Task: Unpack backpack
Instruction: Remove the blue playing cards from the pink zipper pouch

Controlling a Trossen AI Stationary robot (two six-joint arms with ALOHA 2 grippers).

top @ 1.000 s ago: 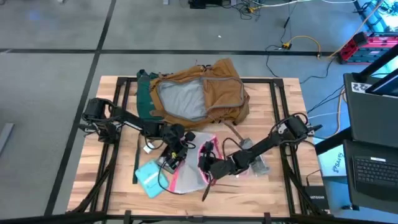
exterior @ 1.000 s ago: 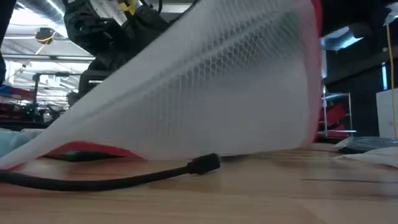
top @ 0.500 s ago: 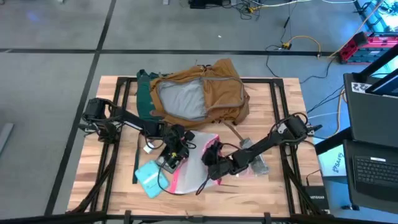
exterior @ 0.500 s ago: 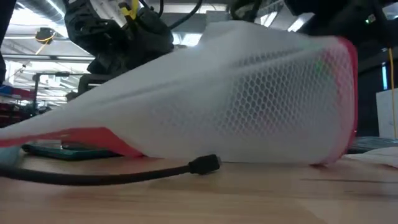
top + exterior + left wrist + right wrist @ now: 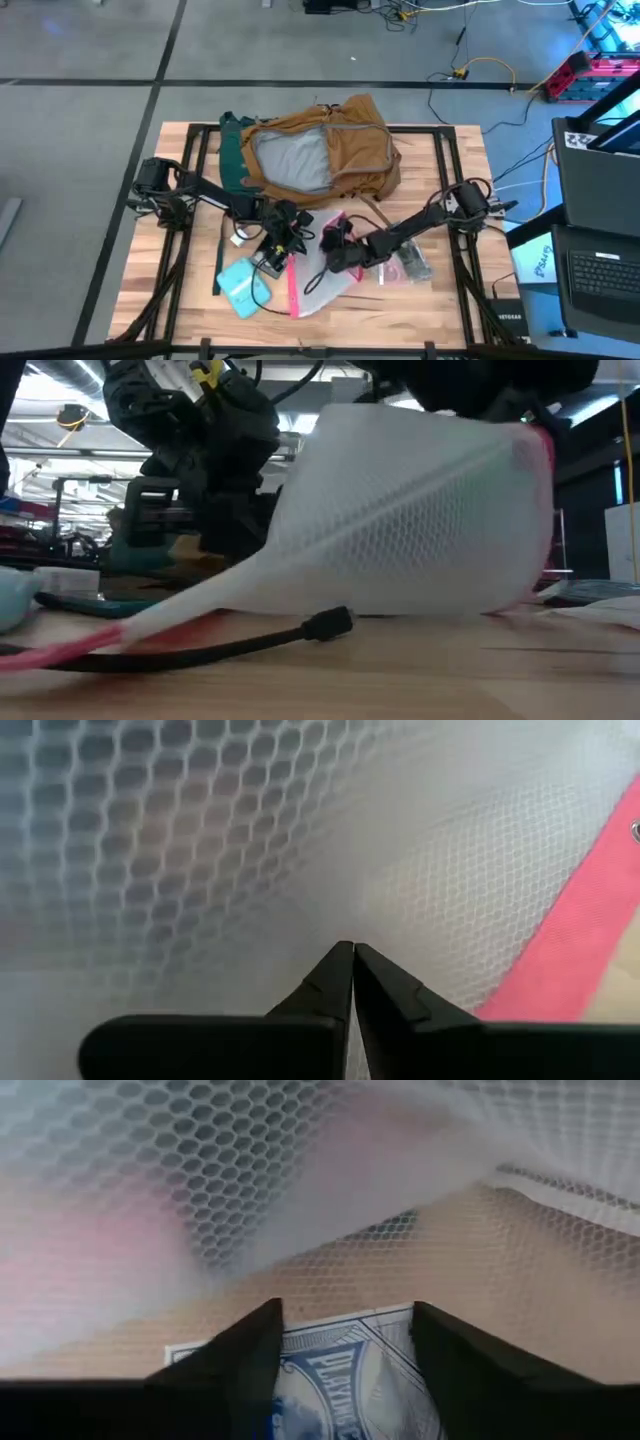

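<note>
Inside the mesh pouch: playing cards.

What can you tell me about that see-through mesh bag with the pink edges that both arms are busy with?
The clear, hexagon-mesh plastic pouch with pink edges lies on the wooden table in front of the tan-brown backpack. It is limp and crumpled, one end lifted and the other trailing down to the wood. The left gripper is shut on its mesh. The right gripper reaches inside, open around a blue playing-card box.

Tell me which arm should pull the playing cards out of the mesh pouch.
Right, probably: the right end effector is open inside the mesh pouch, its fingers framing the playing cards. The left end effector is shut on the pouch's mesh, steadying it.
</note>
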